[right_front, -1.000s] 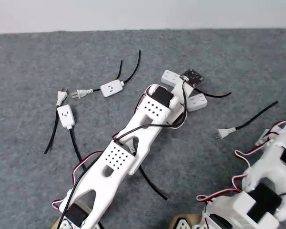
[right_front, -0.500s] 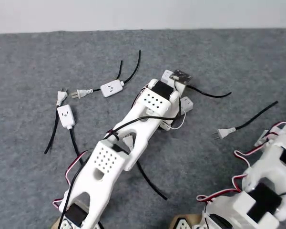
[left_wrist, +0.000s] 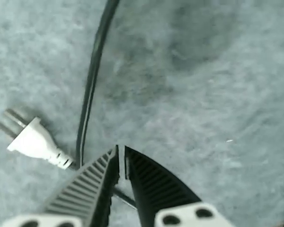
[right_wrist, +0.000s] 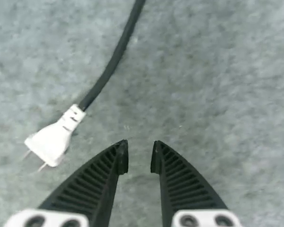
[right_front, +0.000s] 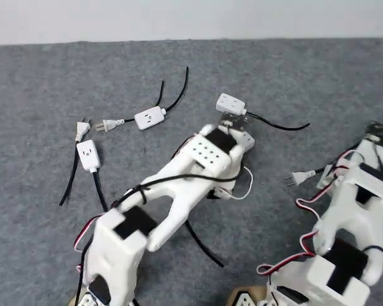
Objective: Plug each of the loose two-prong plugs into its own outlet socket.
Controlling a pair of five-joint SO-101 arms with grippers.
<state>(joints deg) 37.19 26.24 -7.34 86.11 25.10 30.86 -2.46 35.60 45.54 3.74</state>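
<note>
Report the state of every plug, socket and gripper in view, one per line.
left gripper, shut, nothing seen in it.
right gripper, open, empty.
plug by the right gripper, unplugged, lying loose.
plug by the left gripper, unplugged, prongs bare.
centre socket, nothing plugged in.
upper-left socket, nothing plugged in.
far-left socket, nothing plugged in.
plug beside the upper-left socket, unplugged.
far-left plug, unplugged.

Coarse grey carpet [right_front: 45,70] spreads from 9 o'clock to 3 o'clock and down to 6. A plain pale wall [right_front: 191,19] runs along 12 o'clock. The light is soft and even.
</note>
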